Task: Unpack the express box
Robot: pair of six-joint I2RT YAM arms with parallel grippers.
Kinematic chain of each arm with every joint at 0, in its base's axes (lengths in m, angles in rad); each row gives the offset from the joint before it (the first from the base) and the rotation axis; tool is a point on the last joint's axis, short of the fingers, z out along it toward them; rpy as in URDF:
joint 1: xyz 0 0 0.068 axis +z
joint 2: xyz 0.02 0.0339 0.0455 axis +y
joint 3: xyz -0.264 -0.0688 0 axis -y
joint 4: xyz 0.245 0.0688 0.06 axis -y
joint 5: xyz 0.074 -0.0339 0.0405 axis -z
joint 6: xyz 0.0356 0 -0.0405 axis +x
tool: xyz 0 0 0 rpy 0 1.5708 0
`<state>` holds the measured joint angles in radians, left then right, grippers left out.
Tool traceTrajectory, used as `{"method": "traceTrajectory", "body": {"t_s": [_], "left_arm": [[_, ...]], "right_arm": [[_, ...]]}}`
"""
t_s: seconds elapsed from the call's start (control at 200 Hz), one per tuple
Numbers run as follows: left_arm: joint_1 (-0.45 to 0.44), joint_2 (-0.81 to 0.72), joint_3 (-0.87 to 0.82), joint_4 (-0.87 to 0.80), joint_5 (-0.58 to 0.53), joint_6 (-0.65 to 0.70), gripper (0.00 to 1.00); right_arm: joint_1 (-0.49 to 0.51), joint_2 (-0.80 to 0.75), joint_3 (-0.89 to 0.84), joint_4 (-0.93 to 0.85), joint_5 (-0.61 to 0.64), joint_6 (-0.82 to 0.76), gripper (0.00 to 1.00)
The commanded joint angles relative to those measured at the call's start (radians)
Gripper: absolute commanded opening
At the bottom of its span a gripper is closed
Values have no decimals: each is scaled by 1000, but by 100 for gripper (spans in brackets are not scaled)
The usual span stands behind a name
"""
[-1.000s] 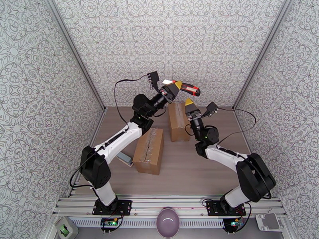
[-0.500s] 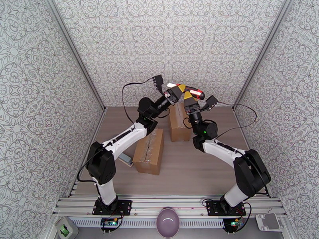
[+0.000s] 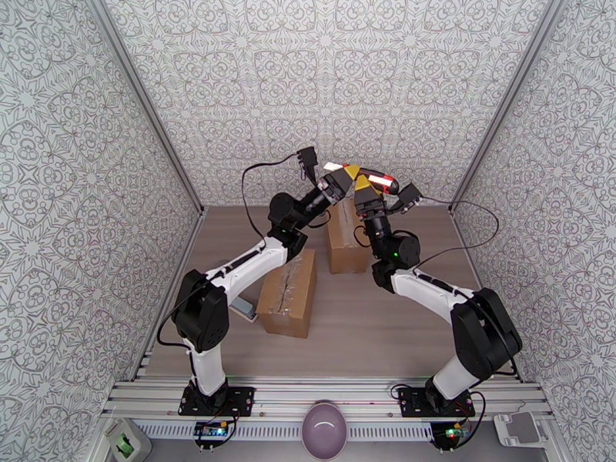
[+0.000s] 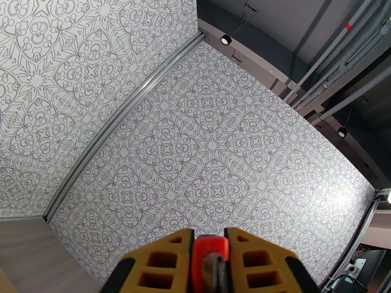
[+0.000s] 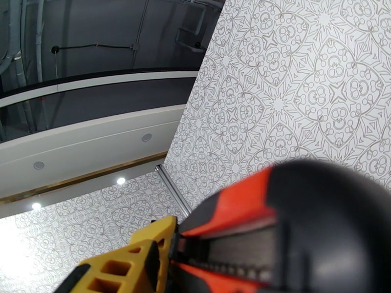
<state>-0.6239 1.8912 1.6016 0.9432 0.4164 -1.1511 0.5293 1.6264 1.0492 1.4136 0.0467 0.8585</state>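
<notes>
handing over looks to us like the step in hand. high above the far brown cardboard box [image 3: 344, 236], the left gripper [image 3: 341, 173] is clamped narrow on a red-and-black utility knife [image 3: 375, 179], and the left wrist view shows the knife's red body pinched between the yellow fingers [image 4: 163, 260]. the right gripper [image 3: 362, 191] has its tips at the same knife, just over that far box. in the right wrist view one yellow finger [image 5: 129, 262] lies against the knife's side. the other finger is hidden, so we cannot tell whether this pincer grips the knife yet or merely brackets it.

both express boxes sit sealed on the table: the far box under the raised arms, and a near brown cardboard box [image 3: 286, 292] with tape along its top seam, just in front of the far box on the left arm's side.

our chief worry is timing. if the left gripper lets go before the right has a firm bite, the knife drops onto the far box or bounces off it. a bite on the rounded black end could let the knife swivel, and it would then sit badly for cutting tape. the two grippers are also crowded together, so a small misjudged move could knock finger against finger.
</notes>
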Motion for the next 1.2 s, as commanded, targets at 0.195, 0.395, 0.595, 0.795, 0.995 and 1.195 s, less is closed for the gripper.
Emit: {"method": "traceTrajectory", "body": {"t_s": [0.195,0.395,0.595,0.795,0.995,1.195], "left_arm": [[-12,13,11,55,52,-40,0],[-14,20,11,92,69,-61,0],[-15,38,20,135,89,-82,0],[-16,68,49,166,111,-111,0],[-18,76,54,168,123,-107,0],[-20,87,54,169,142,-100,0]], "right_arm": [[2,-20,41,20,15,-106,37],[-8,-22,40,20,25,-102,41],[-15,-30,43,20,7,-94,47],[-15,-29,53,20,16,-45,47],[-15,-26,69,19,3,-20,41],[-15,-34,79,20,-8,-1,35]]}}
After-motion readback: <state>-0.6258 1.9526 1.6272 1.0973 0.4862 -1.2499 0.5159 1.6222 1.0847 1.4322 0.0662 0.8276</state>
